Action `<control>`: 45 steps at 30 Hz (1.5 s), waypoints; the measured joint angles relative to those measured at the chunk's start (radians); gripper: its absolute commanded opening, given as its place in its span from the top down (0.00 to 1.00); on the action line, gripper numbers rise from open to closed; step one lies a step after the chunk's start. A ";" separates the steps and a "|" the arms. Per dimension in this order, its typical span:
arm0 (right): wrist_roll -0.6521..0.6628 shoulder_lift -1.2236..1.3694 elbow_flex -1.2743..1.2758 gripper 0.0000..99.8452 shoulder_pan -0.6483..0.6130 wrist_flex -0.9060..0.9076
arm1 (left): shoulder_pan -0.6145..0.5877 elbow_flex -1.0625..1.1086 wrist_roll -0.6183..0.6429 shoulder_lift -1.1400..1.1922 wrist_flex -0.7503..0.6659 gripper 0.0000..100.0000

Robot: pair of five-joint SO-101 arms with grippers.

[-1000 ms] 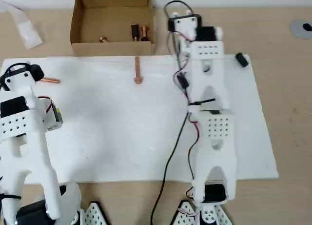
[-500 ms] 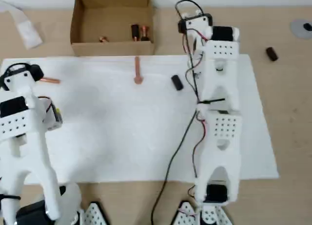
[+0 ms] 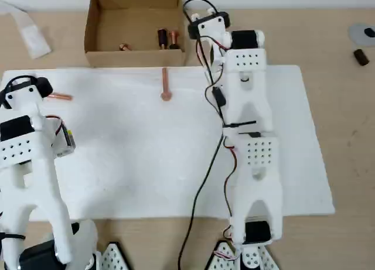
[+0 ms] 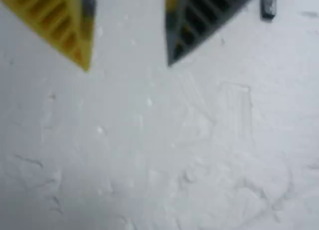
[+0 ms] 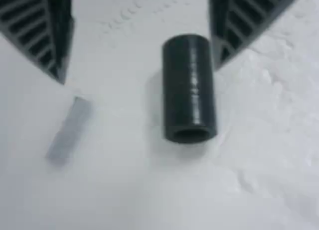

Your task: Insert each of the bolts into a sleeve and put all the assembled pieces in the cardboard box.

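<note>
A black sleeve (image 5: pixel 190 88) lies on the white mat between the fingers of my open right gripper (image 5: pixel 140 73), touching neither. The right arm (image 3: pixel 246 88) stretches toward the cardboard box (image 3: pixel 91 33), which holds assembled pieces (image 3: pixel 167 38) and a copper piece (image 3: pixel 124 47). One copper bolt (image 3: pixel 166 85) lies on the mat just in front of the box. Another bolt (image 3: pixel 60 96) lies beside the left arm (image 3: pixel 26 141). A second black sleeve (image 3: pixel 361 57) is rolling across the bare table far right. My left gripper (image 4: pixel 127 65) hangs open over bare mat.
The white mat (image 3: pixel 146 164) covers most of the wooden table. A black cable (image 3: pixel 202 188) trails from the right arm across the mat. A small grey scrap (image 5: pixel 70 130) lies near the sleeve. White tape (image 3: pixel 32 38) sits left of the box.
The right arm swung to the right, then back left toward the box. The loose black sleeve rolled right, off the mat onto the table. The left arm stayed still.
</note>
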 measured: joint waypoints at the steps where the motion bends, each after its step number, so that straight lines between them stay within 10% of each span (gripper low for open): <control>1: 0.000 0.014 0.000 0.77 0.000 0.000 | 0.000 0.000 0.000 0.000 0.000 0.89; 39: 0.029 0.204 -0.077 0.99 0.012 -0.005 | 0.000 0.000 0.002 0.000 0.000 0.89; 45: 0.002 0.153 -0.080 0.99 0.000 0.003 | -0.075 -0.066 0.158 0.014 -0.014 0.89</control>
